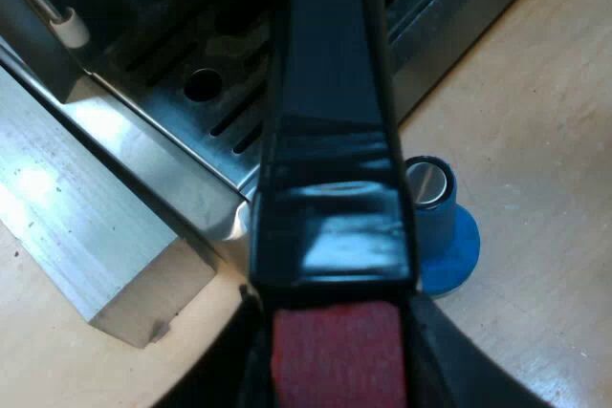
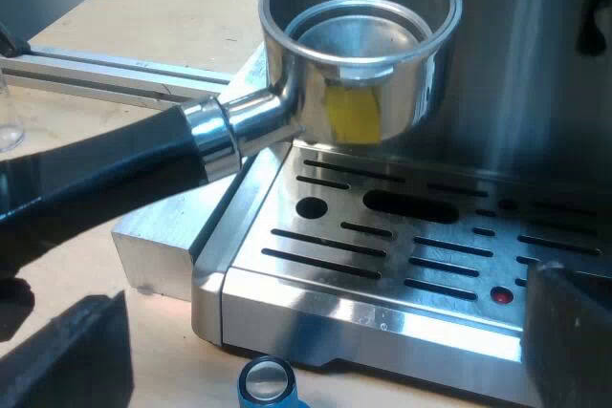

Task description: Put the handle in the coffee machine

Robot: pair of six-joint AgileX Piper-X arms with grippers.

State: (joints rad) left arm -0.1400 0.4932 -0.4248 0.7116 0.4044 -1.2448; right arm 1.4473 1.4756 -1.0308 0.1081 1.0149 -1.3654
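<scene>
Gripping dark, red-ended handle [image 1: 330, 140] of round metal holder [image 2: 359, 54], left gripper [image 1: 335, 312] clamped; holder hovering over drip tray [image 2: 382, 246] of steel espresso machine [image 2: 535, 93]; right gripper [image 2: 325, 284] wide, empty; blue tamper [image 1: 445, 236] beside tray.

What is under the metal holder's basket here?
The slotted drip tray lies below the metal holder. The tray's strip right behind the basket is covered, so contact cannot be judged.

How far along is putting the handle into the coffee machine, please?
Done: the left pincer grips the holder by its handle. In hand: its basket hangs over the drip tray. Left: raise and lock it into the machine.
</scene>
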